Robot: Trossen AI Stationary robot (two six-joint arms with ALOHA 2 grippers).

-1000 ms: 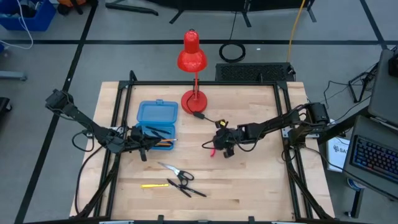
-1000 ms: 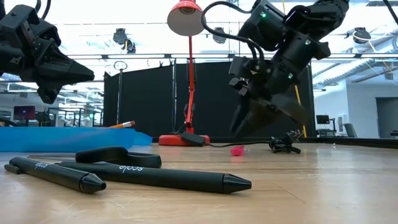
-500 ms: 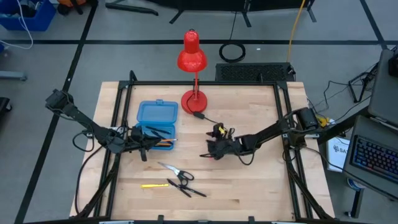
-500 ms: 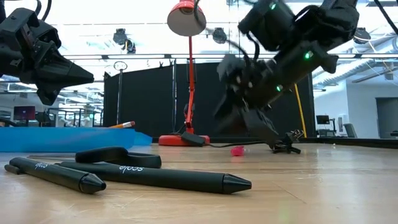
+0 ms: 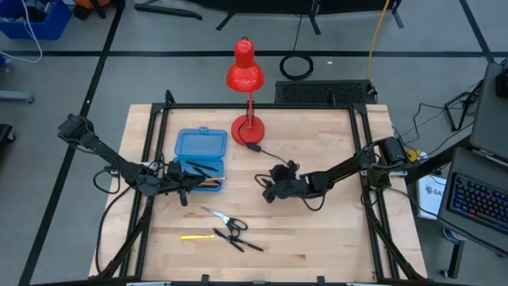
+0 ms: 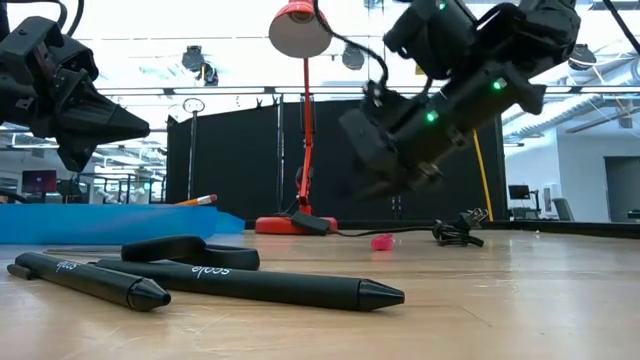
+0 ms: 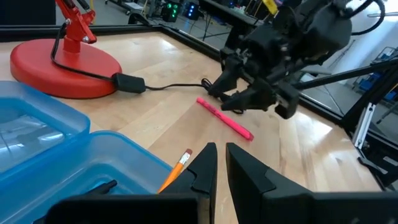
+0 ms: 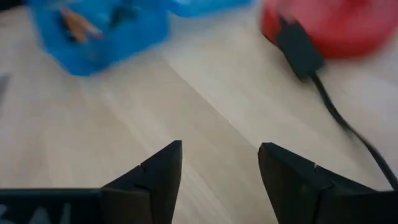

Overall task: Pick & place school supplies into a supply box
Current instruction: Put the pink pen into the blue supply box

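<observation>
Right claw [image 8: 219, 180] spread wide, its 2 dark fingers [image 8: 152, 177] apart over bare wooden counter [image 8: 124, 118]. Beyond them, blue supply box [image 8: 102, 28] holding something orange, probably a pencil [image 8: 78, 23]. Off to one side, red lamp base [image 8: 336, 25] with black cord [image 8: 329, 99] trailing across the wood.

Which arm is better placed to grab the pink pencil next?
Right, most likely. The right end effector hovers open just above the pink pencil at mid-table. The left end effector sits at the edge of the blue supply box, farther from the pencil, fingers nearly closed.
</observation>
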